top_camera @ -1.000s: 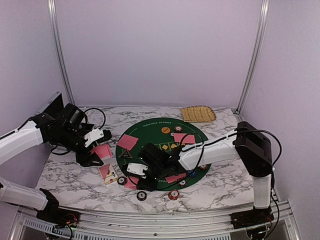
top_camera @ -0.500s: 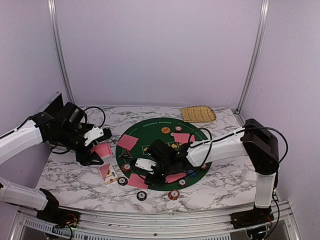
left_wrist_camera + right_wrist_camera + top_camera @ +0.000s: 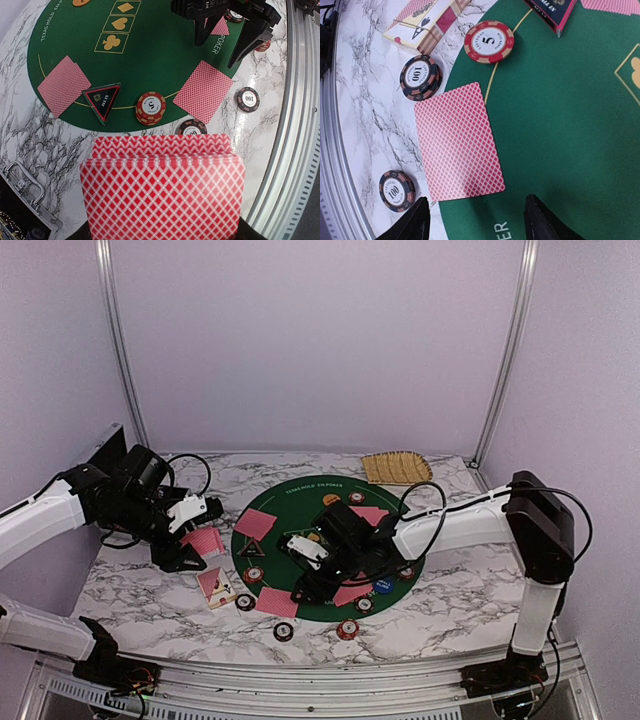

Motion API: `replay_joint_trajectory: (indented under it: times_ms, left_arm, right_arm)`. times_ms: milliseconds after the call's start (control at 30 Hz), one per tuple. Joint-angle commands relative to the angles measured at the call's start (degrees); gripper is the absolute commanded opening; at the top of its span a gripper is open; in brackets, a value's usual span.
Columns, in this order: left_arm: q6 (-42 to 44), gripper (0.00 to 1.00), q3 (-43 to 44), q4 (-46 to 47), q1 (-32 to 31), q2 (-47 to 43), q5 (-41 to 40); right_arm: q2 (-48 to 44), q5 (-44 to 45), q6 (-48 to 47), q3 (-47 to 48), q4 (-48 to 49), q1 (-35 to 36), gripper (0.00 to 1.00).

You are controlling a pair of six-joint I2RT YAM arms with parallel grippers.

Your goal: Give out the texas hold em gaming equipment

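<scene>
Right gripper (image 3: 476,215) is standing wide and empty, backing toward the centre of the mat (image 3: 300,505). A second ago it was working at the mat's 7 o'clock rim. The card (image 3: 457,142) is lying there face down, half on the surface (image 3: 440,605), released. Left gripper (image 3: 190,540) is clamping the deck (image 3: 162,192) at 9 o'clock. Judgement: one deal done, more pending.

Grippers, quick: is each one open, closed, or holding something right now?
Left gripper: closed on a stack of red-backed playing cards.
Right gripper: open and empty, near a single red-backed card.
</scene>
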Motion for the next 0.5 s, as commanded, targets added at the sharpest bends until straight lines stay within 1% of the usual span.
replay_joint_trajectory:
  times_ms: [0,133,267,467]
  left_arm:
    - [0.4,0.00,1.7,-0.7,0.3,-0.8,1.3]
    - [0.3,0.00,1.7,-0.7,0.3,-1.0,1.3]
    - [0.4,0.00,1.5,-0.8,0.3,-1.0,1.4]
    - [0.5,0.00,1.8,-0.8,0.3,-1.0,1.3]
  right_arm:
    - [0.5,-8.9,11.9,-1.5,2.0,0.1,0.62]
    - [1.1,-13.3,18.0,-2.9,4.3,0.1,0.61]
    - [2.8,-15.4,22.5,-2.3,5.0,0.2,0.60]
    - [7.8,-15.3,29.5,1.1,2.6,-0.2,0.60]
